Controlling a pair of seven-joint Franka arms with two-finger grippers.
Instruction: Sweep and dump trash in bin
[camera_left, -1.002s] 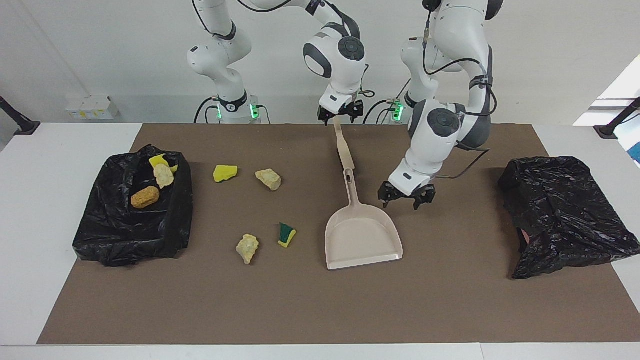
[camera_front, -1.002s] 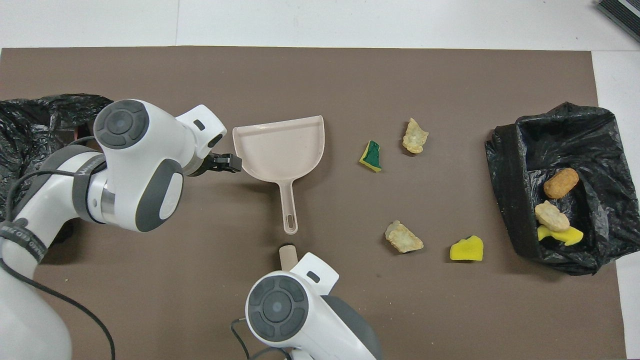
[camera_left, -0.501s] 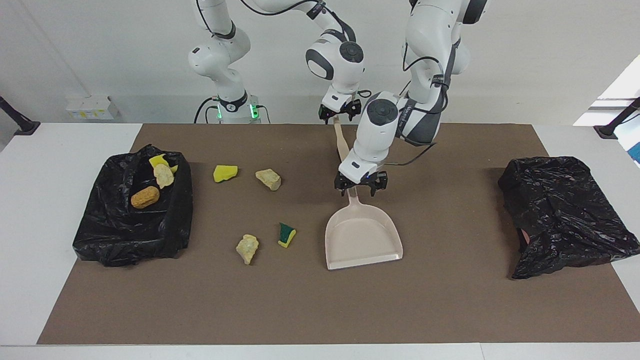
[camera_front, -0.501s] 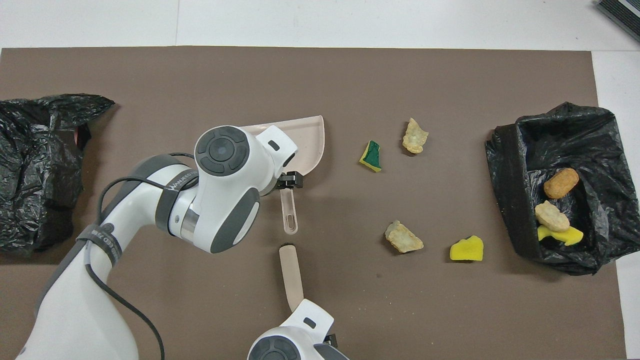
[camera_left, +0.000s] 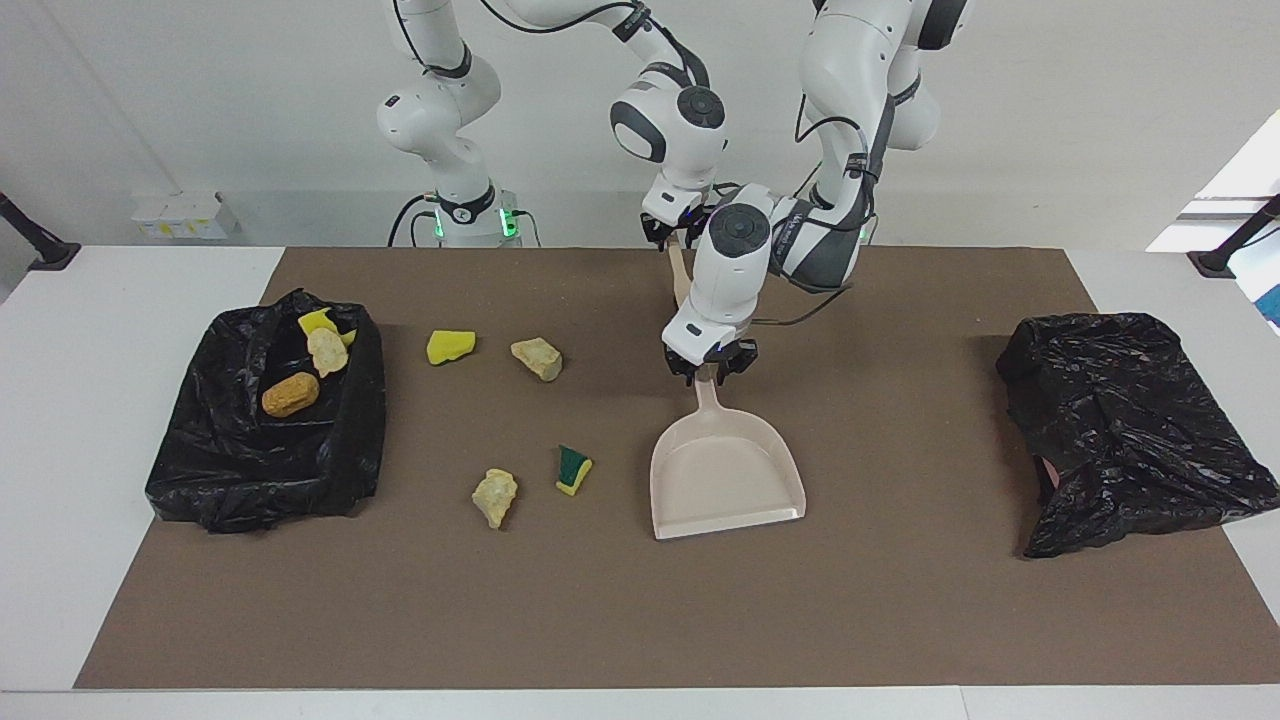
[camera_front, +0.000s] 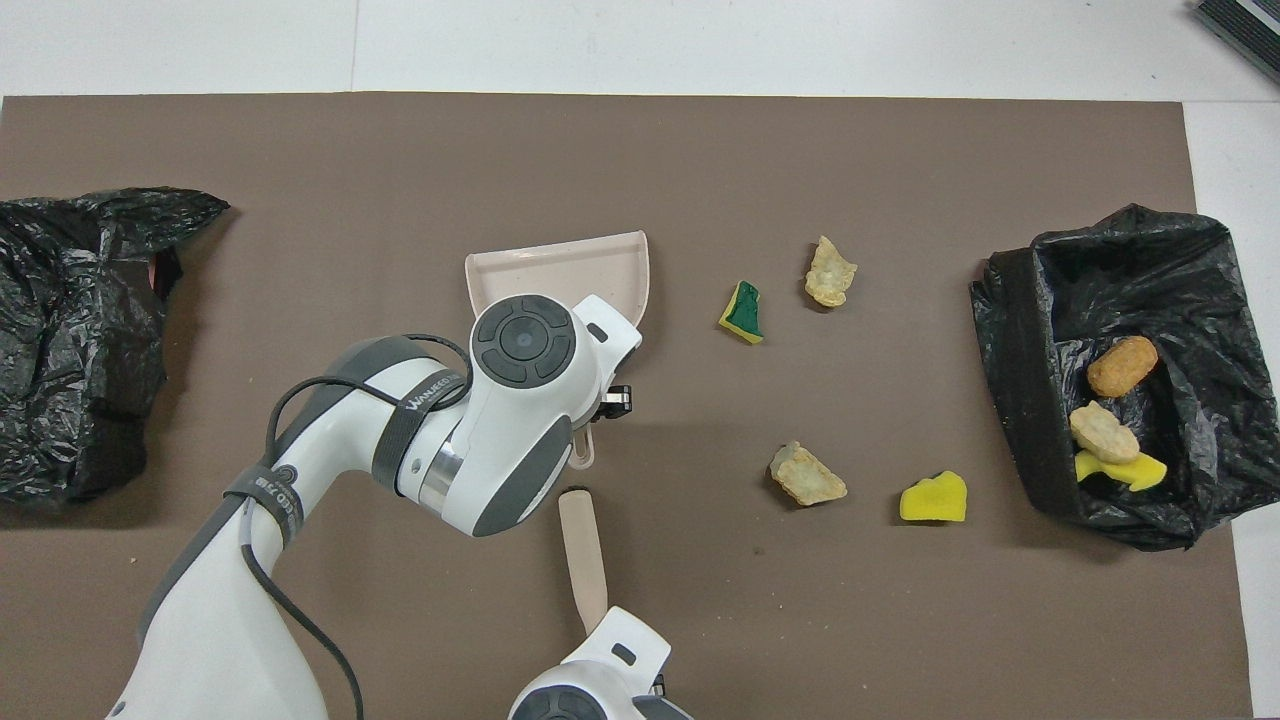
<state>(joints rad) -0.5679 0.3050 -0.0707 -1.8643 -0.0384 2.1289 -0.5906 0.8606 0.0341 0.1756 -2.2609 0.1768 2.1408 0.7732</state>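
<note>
The beige dustpan (camera_left: 725, 470) lies flat mid-mat, handle toward the robots. My left gripper (camera_left: 712, 372) is closing on that handle; in the overhead view its wrist covers the grip above the dustpan (camera_front: 560, 270). My right gripper (camera_left: 680, 232) is at the robot-side end of a beige stick (camera_front: 585, 560), half hidden by the left arm. On the mat lie trash pieces: a yellow sponge (camera_left: 450, 346), two beige lumps (camera_left: 537, 358) (camera_left: 495, 496) and a green-and-yellow wedge (camera_left: 573, 470). The black-lined bin (camera_left: 330, 460) holds an orange-brown lump (camera_left: 290, 394), a beige lump (camera_left: 327, 350) and a yellow chunk (camera_left: 317, 322).
A crumpled black bag (camera_left: 1130, 430) sits at the left arm's end of the brown mat (camera_left: 900, 600). The bin stands at the right arm's end. White table shows around the mat's edges.
My left gripper swung from beside the pan onto the dustpan handle and is closing there. My right gripper drew back along the stick to its robot-side end. Trash has not moved.
</note>
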